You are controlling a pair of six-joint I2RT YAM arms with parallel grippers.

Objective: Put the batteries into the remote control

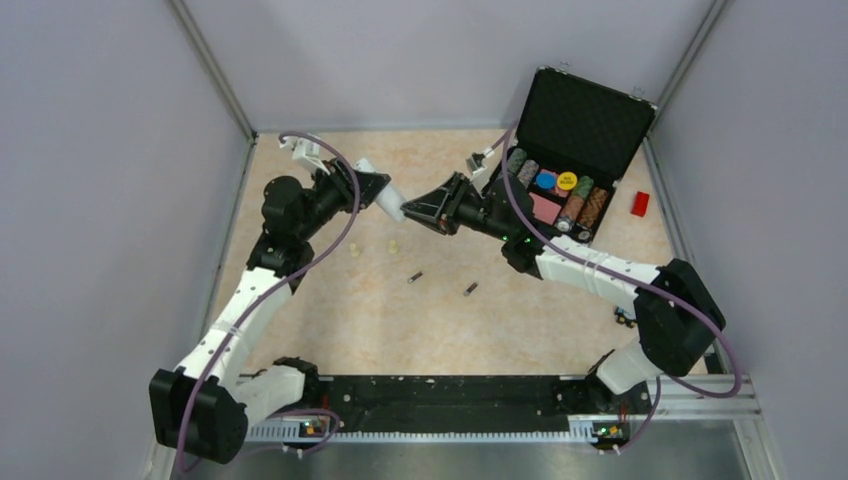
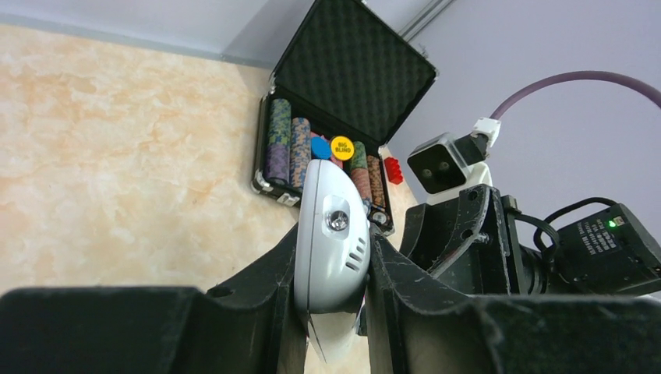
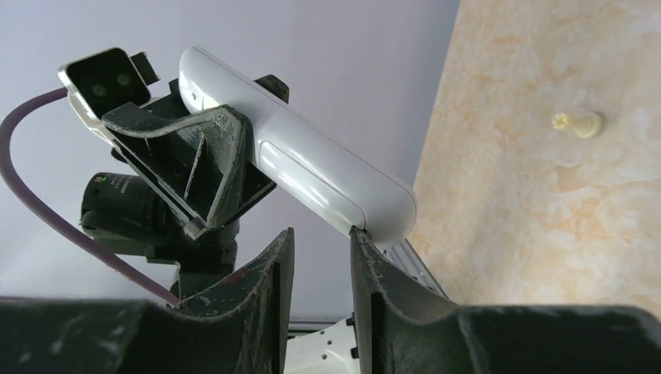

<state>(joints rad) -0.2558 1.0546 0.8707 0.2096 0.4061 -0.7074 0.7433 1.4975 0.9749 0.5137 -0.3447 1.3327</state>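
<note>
walls (image 1: 100, 150): plain lilac-grey | tabletop (image 1: 400, 330): beige marbled | corner posts (image 1: 214, 70): metal

The left gripper's (image 2: 335, 234) jaws hide part of the remote (image 2: 331, 195), and its face with the round button and slots shows in the left wrist view. From above, the batteries (image 1: 416, 278) are too small to tell their ends apart.

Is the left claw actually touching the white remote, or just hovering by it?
Touching. The left wrist view shows the remote control wedged between the two fingers of the left gripper, both pressed against its sides with no gap.
</note>
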